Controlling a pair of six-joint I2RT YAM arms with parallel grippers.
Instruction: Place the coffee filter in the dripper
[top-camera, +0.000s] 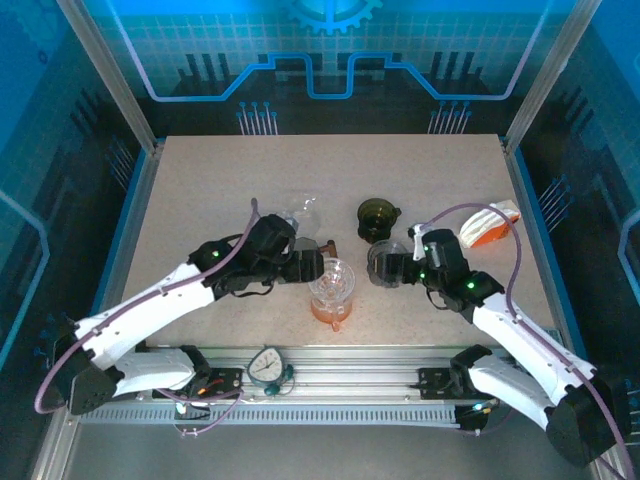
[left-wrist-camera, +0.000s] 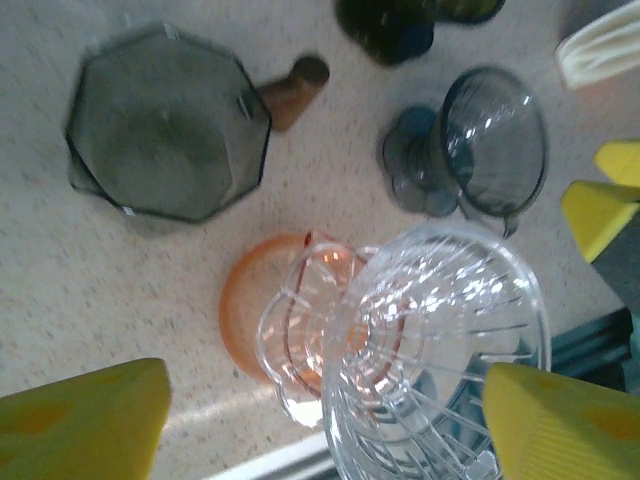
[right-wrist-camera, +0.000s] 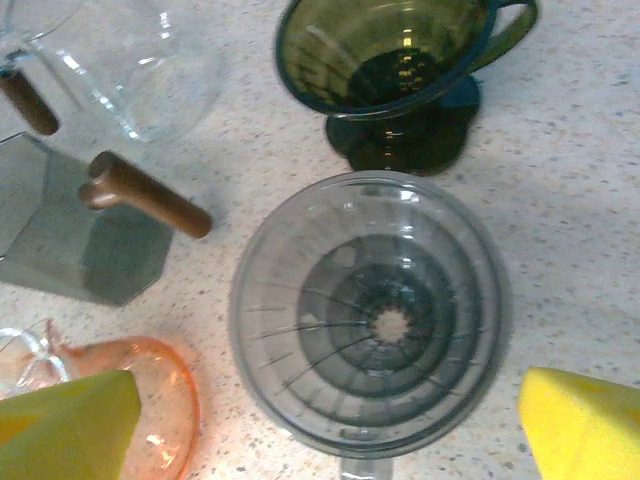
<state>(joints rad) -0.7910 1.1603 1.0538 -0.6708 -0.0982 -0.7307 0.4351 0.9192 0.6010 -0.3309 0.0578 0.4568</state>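
The coffee filters (top-camera: 492, 225) are a white stack in an orange holder at the right of the table, also at the top right edge of the left wrist view as filters (left-wrist-camera: 600, 50). A clear ribbed dripper (left-wrist-camera: 440, 340) sits upright on an orange carafe (left-wrist-camera: 250, 310). My left gripper (left-wrist-camera: 325, 400) is open, its yellow fingers (left-wrist-camera: 85, 420) wide apart with that dripper between them. A smoky grey dripper (right-wrist-camera: 370, 315) stands upright on the table. My right gripper (right-wrist-camera: 330, 420) is open around it, with a gap on both sides. In the top view, the left gripper (top-camera: 318, 268) and right gripper (top-camera: 385, 270) flank the clear dripper (top-camera: 331, 283).
A green dripper (top-camera: 378, 218) stands behind the grey one. A clear glass carafe (top-camera: 305, 212) and a grey octagonal piece (left-wrist-camera: 165, 125) with a wooden handle (left-wrist-camera: 295, 90) are at the back left. The metal rail (top-camera: 330, 375) runs along the near edge.
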